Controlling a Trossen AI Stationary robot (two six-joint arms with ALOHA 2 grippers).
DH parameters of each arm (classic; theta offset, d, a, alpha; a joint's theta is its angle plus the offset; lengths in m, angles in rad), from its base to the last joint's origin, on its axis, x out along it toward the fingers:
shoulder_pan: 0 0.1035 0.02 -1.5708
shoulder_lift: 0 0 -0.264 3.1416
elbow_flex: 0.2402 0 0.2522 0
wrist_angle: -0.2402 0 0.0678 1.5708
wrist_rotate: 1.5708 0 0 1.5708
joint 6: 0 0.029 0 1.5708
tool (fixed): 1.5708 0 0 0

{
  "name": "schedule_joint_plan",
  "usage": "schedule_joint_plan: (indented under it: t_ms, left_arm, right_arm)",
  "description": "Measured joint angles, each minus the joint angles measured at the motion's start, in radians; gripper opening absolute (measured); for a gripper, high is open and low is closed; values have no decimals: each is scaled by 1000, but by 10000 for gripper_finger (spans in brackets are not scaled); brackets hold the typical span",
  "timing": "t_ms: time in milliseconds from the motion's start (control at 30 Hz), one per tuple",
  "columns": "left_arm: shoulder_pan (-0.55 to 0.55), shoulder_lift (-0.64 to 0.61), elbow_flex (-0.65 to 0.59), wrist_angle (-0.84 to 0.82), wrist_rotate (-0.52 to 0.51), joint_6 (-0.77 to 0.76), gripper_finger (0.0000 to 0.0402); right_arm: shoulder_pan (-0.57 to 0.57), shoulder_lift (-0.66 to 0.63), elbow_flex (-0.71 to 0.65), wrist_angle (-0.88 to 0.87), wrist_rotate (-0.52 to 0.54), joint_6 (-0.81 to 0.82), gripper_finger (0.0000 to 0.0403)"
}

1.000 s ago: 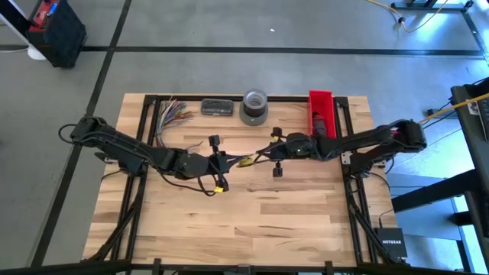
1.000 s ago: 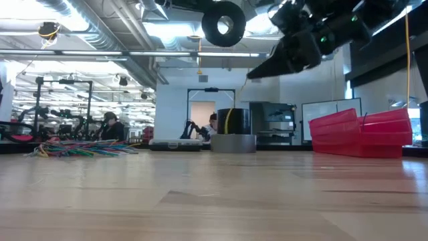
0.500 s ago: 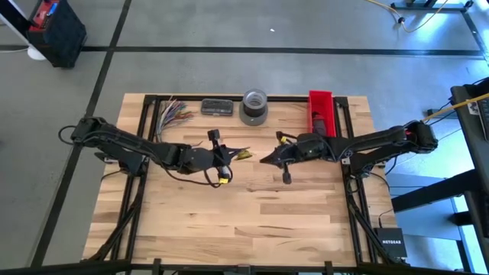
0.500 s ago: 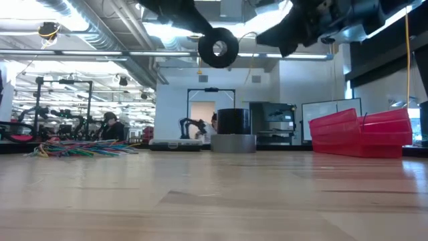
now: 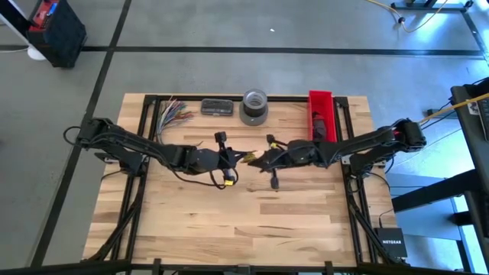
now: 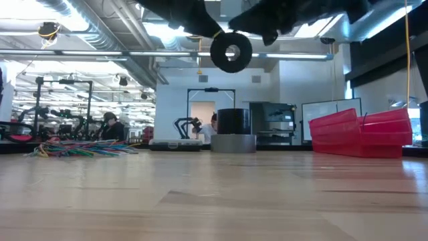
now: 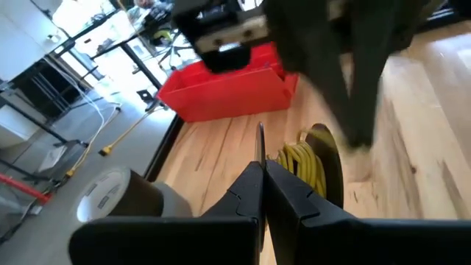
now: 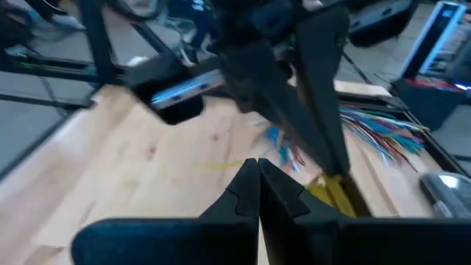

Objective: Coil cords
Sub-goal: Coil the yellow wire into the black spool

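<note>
The cords form a small round black bundle with yellow strands [image 5: 248, 158], held up over the table's middle; in the low view the bundle [image 6: 231, 51] hangs well above the wood. My left gripper [image 5: 235, 157] is shut at the bundle's left side. My right gripper [image 5: 261, 161] is shut, its tips right by the bundle's right side; I cannot tell whether they touch it. In the left wrist view the bundle [image 7: 315, 163] sits just beside my shut fingers. A yellow bit [image 5: 227, 182] shows below the left wrist. My left gripper pinches the thin black rim [image 7: 259, 140] of the coiled bundle between its two fingertips. The fingers come roughly level from the table's left. The bundle hangs upright on its edge, clear of the table.
At the table's far edge lie a fan of multicoloured wires [image 5: 172, 113], a flat dark box [image 5: 217, 107], a grey tape roll with a dark cylinder on it [image 5: 254, 108] and a red bin [image 5: 322, 114]. The near half of the wooden top [image 5: 244, 221] is bare.
My right gripper drew back toward the table's right edge, away from the bundle, then came back toward it. My left gripper has gone a little toward the right with the bundle, which now hangs somewhat lower in the low view.
</note>
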Motion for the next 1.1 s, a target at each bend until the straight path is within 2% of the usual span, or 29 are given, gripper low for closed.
schedule_joint_plan:
  t_ms: [133,400,533,733,933,1100]
  left_arm:
    - [1,3,0,-14,-1,19,0]
    - [-2,-2,0,-31,-1,22,0]
    - [-2,-2,0,-30,-2,23,0]
    - [-2,-3,0,-31,-3,21,0]
    - [-2,-3,0,-31,-3,21,0]
    - [-2,-3,0,-27,-3,48,0]
  right_arm:
    - [18,27,58,-80,30,-27,5]
    - [58,-37,155,-448,71,25,49]
    - [58,-73,145,-599,196,34,79]
    - [55,-63,122,-715,368,53,103]
    - [55,-57,124,-725,367,52,101]
    - [55,-57,124,-718,308,52,101]
